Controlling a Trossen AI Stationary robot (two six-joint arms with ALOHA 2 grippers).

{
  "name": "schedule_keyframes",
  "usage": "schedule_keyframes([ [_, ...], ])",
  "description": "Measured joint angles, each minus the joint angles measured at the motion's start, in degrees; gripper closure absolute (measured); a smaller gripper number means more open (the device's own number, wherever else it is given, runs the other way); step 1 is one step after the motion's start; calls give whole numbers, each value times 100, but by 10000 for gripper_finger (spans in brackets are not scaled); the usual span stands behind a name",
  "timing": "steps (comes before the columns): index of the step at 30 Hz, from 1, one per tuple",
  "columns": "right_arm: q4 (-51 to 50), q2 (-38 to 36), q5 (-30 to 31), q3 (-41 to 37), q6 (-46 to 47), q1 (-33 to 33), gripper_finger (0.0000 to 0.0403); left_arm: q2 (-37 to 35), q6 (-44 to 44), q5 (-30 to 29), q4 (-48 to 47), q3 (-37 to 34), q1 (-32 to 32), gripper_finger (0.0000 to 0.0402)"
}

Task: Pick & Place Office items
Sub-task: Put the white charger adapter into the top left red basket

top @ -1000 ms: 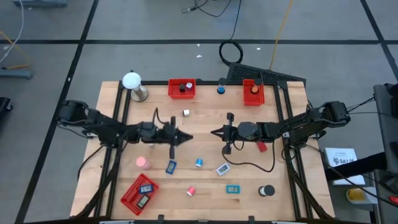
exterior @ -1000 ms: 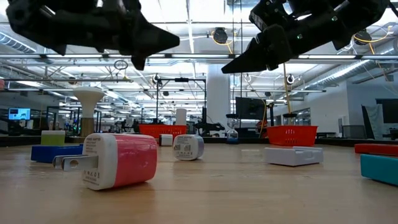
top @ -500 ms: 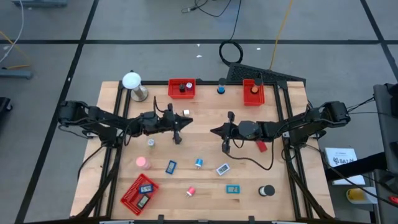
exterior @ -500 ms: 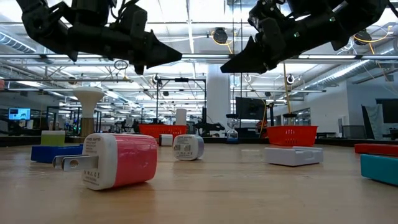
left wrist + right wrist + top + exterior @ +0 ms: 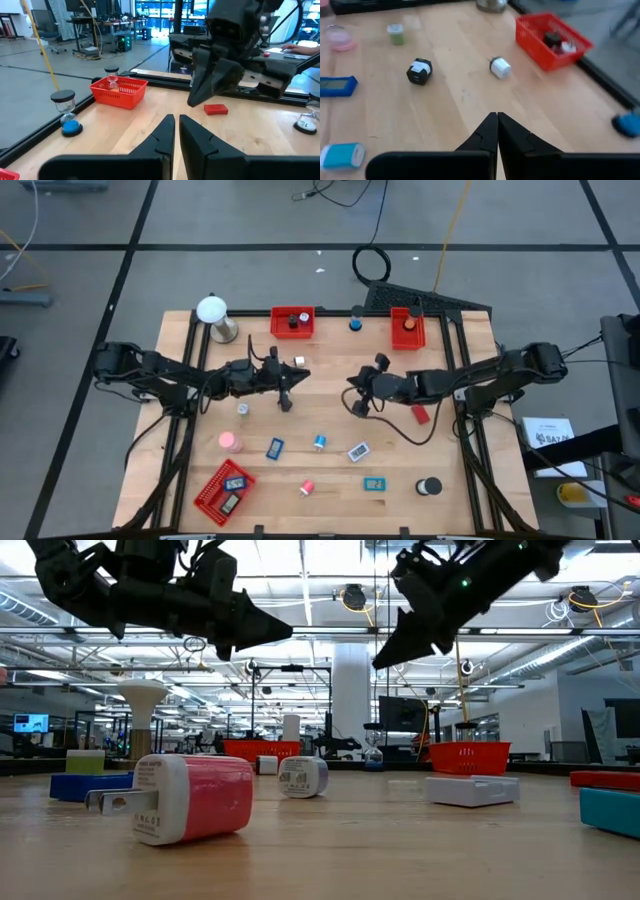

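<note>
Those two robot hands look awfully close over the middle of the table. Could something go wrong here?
Possibly. The left hand and right hand point at each other, so they might bump. Both are shut and empty. The right arm's loose cable droops near the red block and could drag it.

Overhead, table-level and two wrist views share the table point(image 5: 330, 420).

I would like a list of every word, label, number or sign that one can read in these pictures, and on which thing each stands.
None can be read.
Pink and white charger: small print on its white end, too small to read.
White charger: a printed label, blurred.
White sheet on the floor beside the table: dark print, too small to read.
Blue flat piece: a pale label, unreadable.
</note>
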Motion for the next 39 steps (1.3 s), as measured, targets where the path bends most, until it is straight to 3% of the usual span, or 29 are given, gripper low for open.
schedule_keyframes([
  [7, -2287, 87, 18, 968, 1134, 86, 403, 0, 17, 2, -45, 4, 0, 376],
  [19, -3031, 931, 300, 2254, 1219, 681, 403, 0, 20, 1, -46, 4, 0, 376],
  [25, -3185, 1049, 268, 2323, 1382, 782, 401, 0, 20, 2, -47, 4, 0, 376],
  [31, -3969, 1047, 239, 2323, 1866, 961, 386, 0, 21, 2, -50, 4, 0, 376],
  [39, -4907, 1045, -298, 2323, 2689, 980, 348, 0, 22, 1, -50, 4, 0, 376],
])
